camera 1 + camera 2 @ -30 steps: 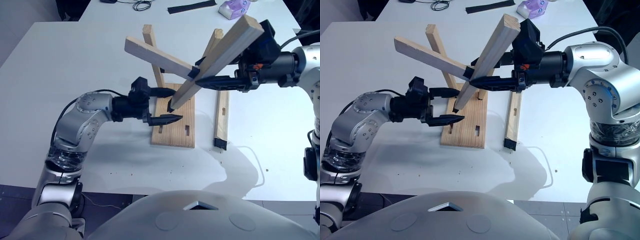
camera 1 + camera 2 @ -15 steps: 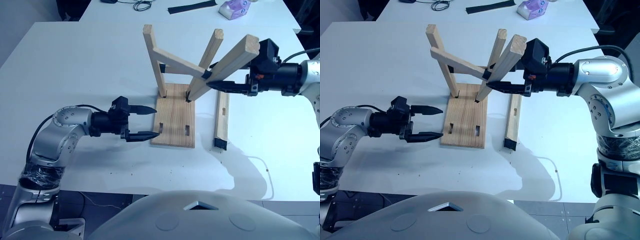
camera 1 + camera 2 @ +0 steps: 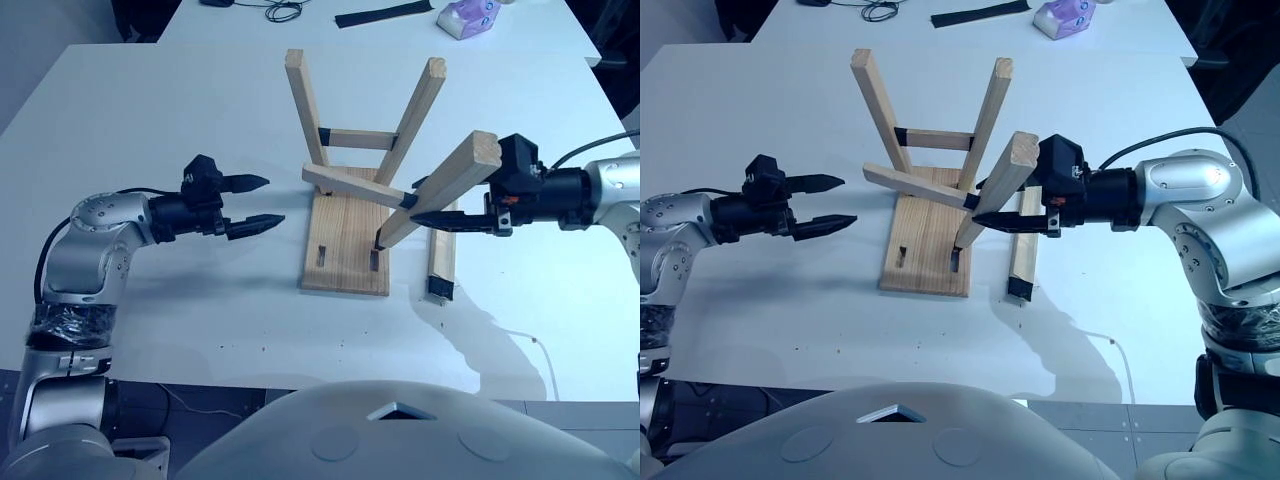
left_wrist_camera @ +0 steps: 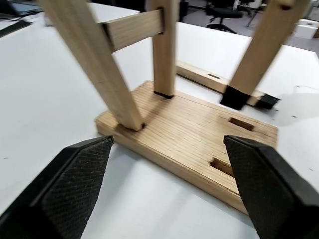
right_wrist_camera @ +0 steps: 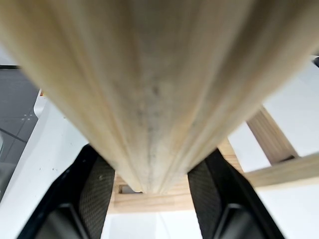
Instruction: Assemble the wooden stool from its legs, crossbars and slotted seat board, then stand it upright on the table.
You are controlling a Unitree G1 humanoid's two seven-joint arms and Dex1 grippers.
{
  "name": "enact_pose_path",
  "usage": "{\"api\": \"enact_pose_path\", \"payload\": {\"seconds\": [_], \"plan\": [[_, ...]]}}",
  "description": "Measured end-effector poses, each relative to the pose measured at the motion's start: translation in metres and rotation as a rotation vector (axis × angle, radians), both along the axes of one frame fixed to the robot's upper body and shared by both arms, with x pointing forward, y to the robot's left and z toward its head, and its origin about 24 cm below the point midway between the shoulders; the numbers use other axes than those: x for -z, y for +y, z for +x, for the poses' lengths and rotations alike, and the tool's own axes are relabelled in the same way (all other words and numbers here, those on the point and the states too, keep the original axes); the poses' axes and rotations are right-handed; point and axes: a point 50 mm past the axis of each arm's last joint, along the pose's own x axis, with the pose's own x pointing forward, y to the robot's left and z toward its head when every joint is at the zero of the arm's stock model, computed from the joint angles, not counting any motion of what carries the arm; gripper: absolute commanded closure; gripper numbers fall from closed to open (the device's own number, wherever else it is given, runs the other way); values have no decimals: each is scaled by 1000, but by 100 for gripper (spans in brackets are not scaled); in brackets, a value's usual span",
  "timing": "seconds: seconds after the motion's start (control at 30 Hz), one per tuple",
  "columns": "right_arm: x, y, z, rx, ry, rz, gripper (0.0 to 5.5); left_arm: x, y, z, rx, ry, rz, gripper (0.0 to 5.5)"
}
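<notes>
Leg [image 3: 452, 172] clamped in right gripper [image 3: 418, 201], tilted to feed its foot into board [image 3: 340, 270] slot; left gripper [image 3: 275, 199] wide, standing clear.

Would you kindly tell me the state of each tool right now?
Left tool: open, holding nothing.
Right tool: closed on a wooden leg.

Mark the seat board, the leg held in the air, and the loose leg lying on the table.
seat board [image 3: 347, 258], left eye view, bare top face between the front slots.
held leg [image 3: 460, 165], left eye view, upper half of its side.
loose leg [image 3: 441, 262], left eye view, middle of its length.
</notes>
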Motion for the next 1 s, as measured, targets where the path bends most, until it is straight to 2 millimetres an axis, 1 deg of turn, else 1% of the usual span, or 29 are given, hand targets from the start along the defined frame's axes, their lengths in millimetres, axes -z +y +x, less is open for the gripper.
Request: {"api": "enact_pose_path", "payload": {"seconds": [0.1,0.33,0.7,1.0], "plan": [[5,6,-4,-29,24,17,343,-1,-5,3,11,-18,-7,142],[15,7,-9,-41,73,7,343,-2,-6,4,14,-23,-9,142],[20,10,-5,-83,-25,-22,343,-1,-11,4,17,-16,-32,142],[17,2,-2,-64,-5,-36,345,-2,-13,4,26,-21,-36,142]]}}
